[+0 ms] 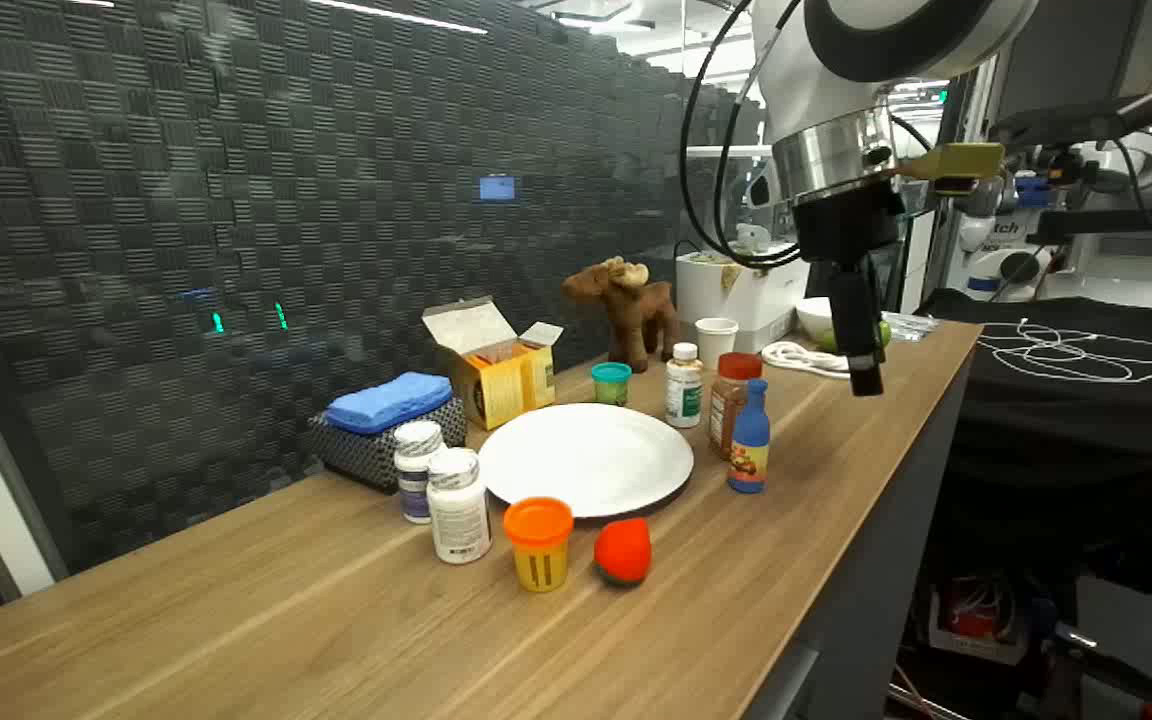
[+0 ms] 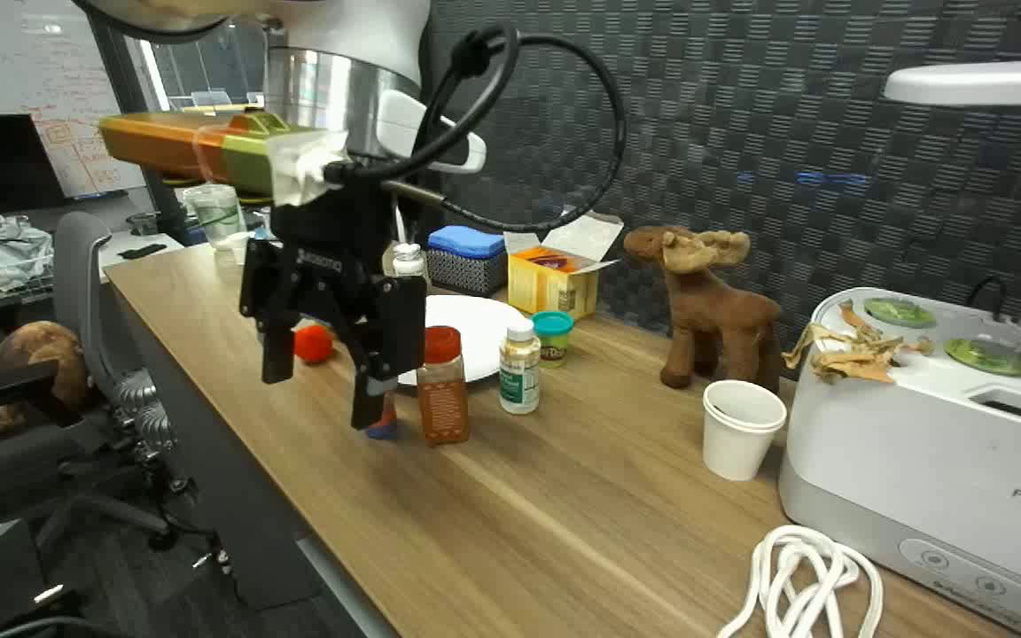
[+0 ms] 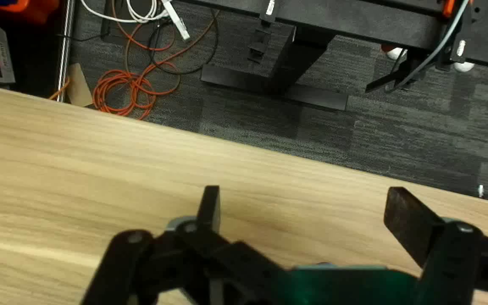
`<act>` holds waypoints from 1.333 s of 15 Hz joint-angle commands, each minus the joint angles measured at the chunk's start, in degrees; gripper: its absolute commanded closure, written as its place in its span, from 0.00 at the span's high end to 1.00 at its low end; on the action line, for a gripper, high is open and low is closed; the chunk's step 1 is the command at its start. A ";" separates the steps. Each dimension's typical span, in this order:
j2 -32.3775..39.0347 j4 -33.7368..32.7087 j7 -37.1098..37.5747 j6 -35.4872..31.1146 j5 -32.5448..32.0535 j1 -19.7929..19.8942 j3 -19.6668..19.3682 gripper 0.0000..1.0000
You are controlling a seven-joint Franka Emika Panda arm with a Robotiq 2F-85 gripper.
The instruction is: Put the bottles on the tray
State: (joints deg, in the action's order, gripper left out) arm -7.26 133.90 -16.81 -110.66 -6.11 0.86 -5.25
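Observation:
The tray, a round white plate (image 1: pixel 586 460), lies bare on the wooden table. Two white bottles (image 1: pixel 418 475) (image 1: pixel 459 515) stand beside it, near an orange-lidded yellow tub (image 1: pixel 540 560). Around its other side stand a teal-lidded tub (image 2: pixel 553 338), a white bottle with a green label (image 2: pixel 519 377), a red-capped jar (image 2: pixel 444 399) and a blue bottle (image 1: pixel 749 445). My gripper (image 2: pixel 323 394) is open and empty, raised above the table, and partly covers the blue bottle in that exterior view. In the wrist view the open fingers (image 3: pixel 305 212) have only table between them.
A red ball (image 1: pixel 624 548) lies by the plate. Behind stand a dark box with a blue cloth (image 1: pixel 388 405), an open yellow box (image 1: pixel 511 385) and a plush moose (image 2: pixel 710 310). White cups (image 2: pixel 741 430), a white appliance (image 2: pixel 945 443) and a white cord (image 2: pixel 816 576) are also there.

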 commanded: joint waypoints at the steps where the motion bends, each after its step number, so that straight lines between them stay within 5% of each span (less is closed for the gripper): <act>1: -0.01 -0.24 -0.04 0.07 0.07 0.54 0.55 1.00; 11: -1.05 -5.37 0.90 1.51 -2.43 0.48 1.07 1.00; 15: 1.72 -13.64 0.80 2.96 -5.43 0.17 1.91 1.00; 20: 15.62 -28.62 -6.92 2.20 -2.75 -0.17 2.67 1.00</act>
State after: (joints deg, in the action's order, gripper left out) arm -1.81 115.83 -19.24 -109.12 -10.45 0.65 -3.16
